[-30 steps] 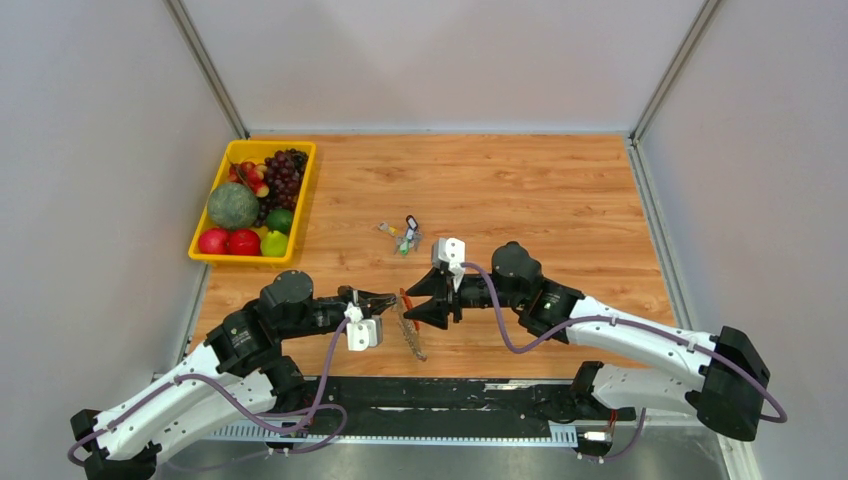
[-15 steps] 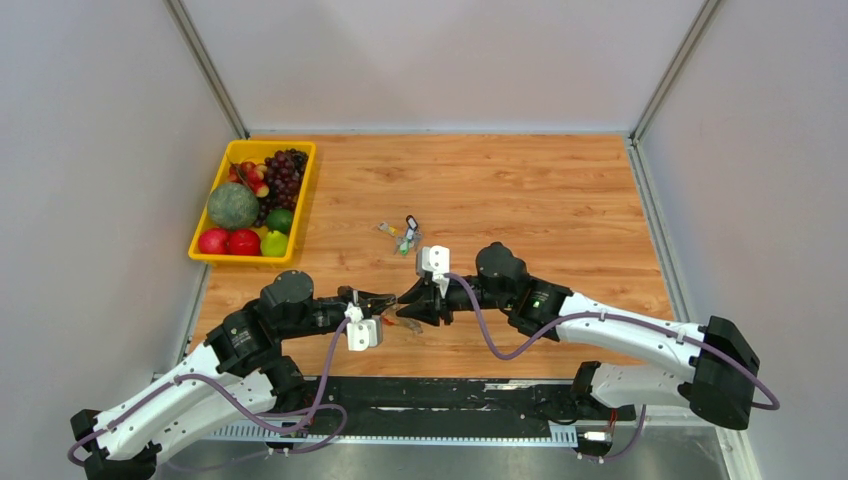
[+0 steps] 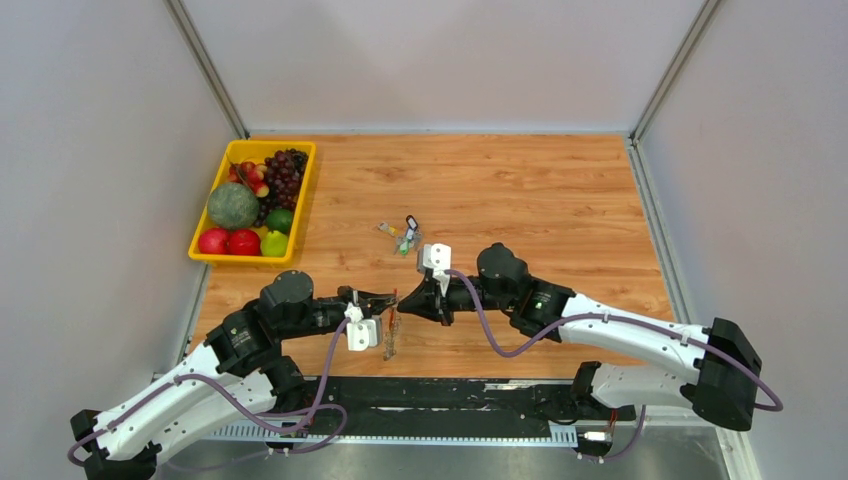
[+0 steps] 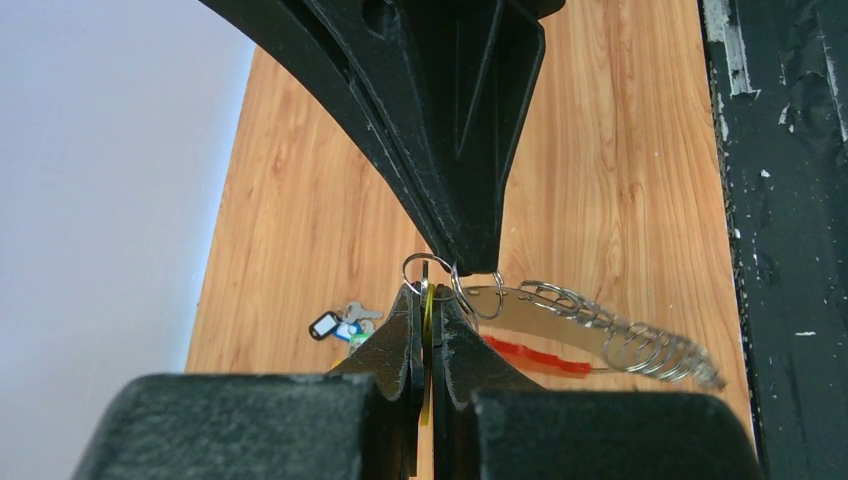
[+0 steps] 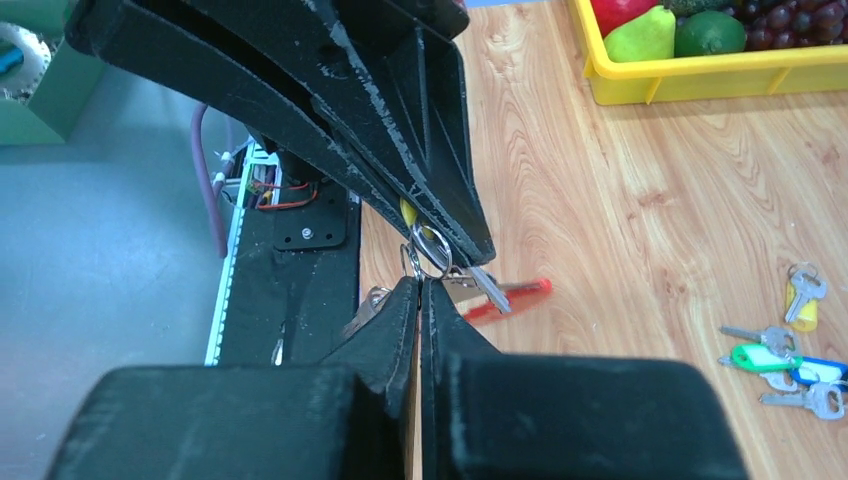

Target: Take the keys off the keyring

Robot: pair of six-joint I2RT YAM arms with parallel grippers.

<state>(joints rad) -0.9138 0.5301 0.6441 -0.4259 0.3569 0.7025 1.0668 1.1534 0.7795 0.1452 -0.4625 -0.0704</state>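
Left hand has its jaws together, clamped on a thin yellowish flat piece that runs up to a small wire ring. Right hand also has its jaws together, tip to tip with the left one over the near middle of the worktop. Its tip sits right at the small rings; cannot tell if it really pinches one. Each wrist view is mostly blocked by the other hand's black fingers coming in from above, so the contact spot is only partly seen. Around: a loose small key cluster with coloured tags lies on the worktop just beyond the two hands, apart from them. Yellow tray at far left holds a melon, dark grapes, and red and green fruit, well apart from the hands. Black base rail runs along the near edge, under the arms. Keyring: silver-grey, curved, strung with a row of small empty split rings. It hangs from the point where the hands meet and trails toward the near edge in the top view. Its red part: bright red, only a short strip shows, beneath the small rings in the left wrist view and beside a single key blade in the right wrist view. Cannot tell if the keyring's low end touches the worktop.
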